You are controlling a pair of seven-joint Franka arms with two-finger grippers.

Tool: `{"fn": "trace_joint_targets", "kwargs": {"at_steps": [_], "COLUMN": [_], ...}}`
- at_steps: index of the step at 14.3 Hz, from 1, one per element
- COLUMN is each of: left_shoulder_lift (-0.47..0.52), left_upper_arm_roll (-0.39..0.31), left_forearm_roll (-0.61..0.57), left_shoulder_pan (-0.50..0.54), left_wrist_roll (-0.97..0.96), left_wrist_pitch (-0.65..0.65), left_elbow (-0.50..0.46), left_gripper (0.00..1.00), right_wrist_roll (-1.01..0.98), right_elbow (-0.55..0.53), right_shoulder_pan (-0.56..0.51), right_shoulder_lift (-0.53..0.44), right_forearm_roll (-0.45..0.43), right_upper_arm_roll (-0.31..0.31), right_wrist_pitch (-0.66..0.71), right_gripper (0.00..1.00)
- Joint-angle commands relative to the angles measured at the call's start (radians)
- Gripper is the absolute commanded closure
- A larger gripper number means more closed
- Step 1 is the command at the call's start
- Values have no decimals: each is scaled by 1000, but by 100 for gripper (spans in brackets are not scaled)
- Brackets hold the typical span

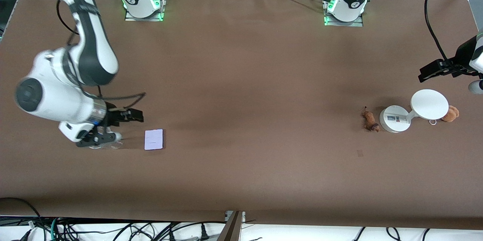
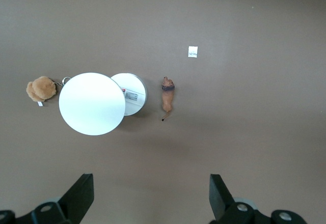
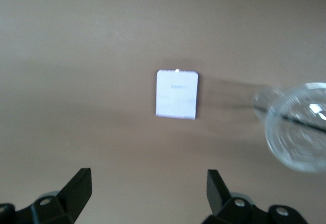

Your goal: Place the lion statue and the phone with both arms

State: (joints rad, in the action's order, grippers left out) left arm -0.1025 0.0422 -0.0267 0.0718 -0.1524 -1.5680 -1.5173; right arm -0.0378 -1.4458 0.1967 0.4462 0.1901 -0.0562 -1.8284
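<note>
The lion statue [image 1: 370, 119], a small orange-brown figurine with a darker mane end, lies on the brown table beside the white stand's base; it also shows in the left wrist view [image 2: 167, 98]. The phone [image 1: 154, 139], a flat pale lavender-white rectangle, lies toward the right arm's end of the table and shows in the right wrist view [image 3: 176, 94]. My left gripper [image 1: 440, 74] hangs high at the left arm's end of the table, open and empty [image 2: 150, 178]. My right gripper [image 1: 99, 139] is open and empty [image 3: 147, 172], raised near the phone.
A white stand with a round top [image 1: 429, 104] and a round base [image 1: 394, 119] stands next to the lion. A brown plush toy [image 1: 451, 114] with a metal ring lies beside the stand. A clear glass sits by my right gripper. A small tag [image 2: 192, 52] lies on the table.
</note>
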Motion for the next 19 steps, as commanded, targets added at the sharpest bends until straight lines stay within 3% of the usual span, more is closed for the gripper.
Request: {"fn": "trace_joint_targets", "kwargs": {"at_steps": [1,5,8,19], "left_shoulder_lift": [-20,-22,-23,-42], "left_upper_arm_roll": [-4,-4,-4,-4], "left_forearm_roll": [53,50,50,42], "left_shoulder_pan": [3,2,2,2], "left_wrist_roll": [19,19,20,19], "left_wrist_pitch": [22,22,22,22], "left_elbow": [34,34,32,63], "left_gripper": [0,0,0,0], "right_wrist_roll": [55,87,87,75], "right_elbow": [-18,-99,-105,-96], "right_shoulder_pan": [-2,0,0,-2], "right_shoulder_lift": [-131,-291,-345,-359], "right_forearm_roll": [-26,-70,-81,-141], "right_upper_arm_roll": [9,10,9,16], "right_wrist_pitch": [128,193,238,253], "right_gripper": [0,0,0,0]}}
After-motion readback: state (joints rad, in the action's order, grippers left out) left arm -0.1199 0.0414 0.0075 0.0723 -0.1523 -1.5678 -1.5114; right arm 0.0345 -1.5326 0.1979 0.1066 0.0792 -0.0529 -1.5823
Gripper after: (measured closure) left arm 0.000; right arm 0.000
